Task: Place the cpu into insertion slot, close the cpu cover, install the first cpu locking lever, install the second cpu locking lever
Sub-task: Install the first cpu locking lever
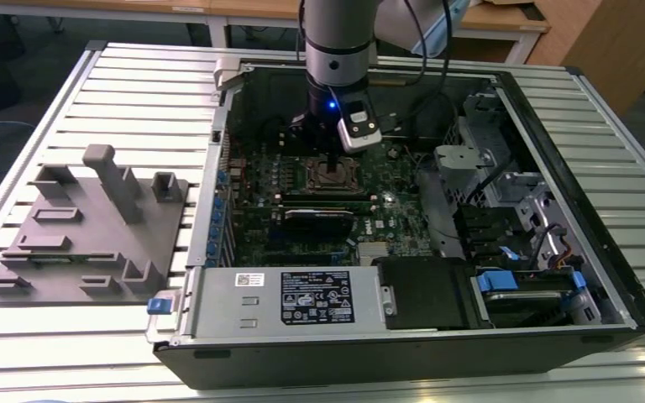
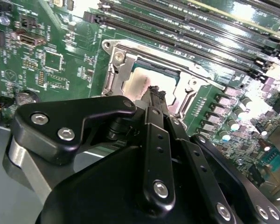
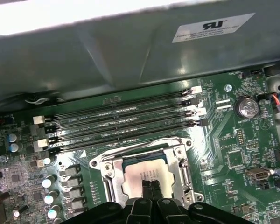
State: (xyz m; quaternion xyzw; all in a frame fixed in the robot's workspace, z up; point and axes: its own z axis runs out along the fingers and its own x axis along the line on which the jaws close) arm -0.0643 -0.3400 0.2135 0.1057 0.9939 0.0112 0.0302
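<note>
The cpu lies flat in the insertion slot on the green motherboard, its pale grey top showing through the window of the cpu cover. The cover's metal frame lies down around the chip and hides most of the slot. My gripper hangs straight over the socket, shut, with both black fingertips pressed together on or just above the chip's top and nothing between them. In the second wrist view the gripper meets the cpu inside the cover. In the exterior view the gripper stands above the socket.
Several long black memory slots run beside the socket, under the case wall. A black expansion card lies nearer the power supply. Capacitors flank the socket. A grey fixture tray sits outside the case at the exterior view's left.
</note>
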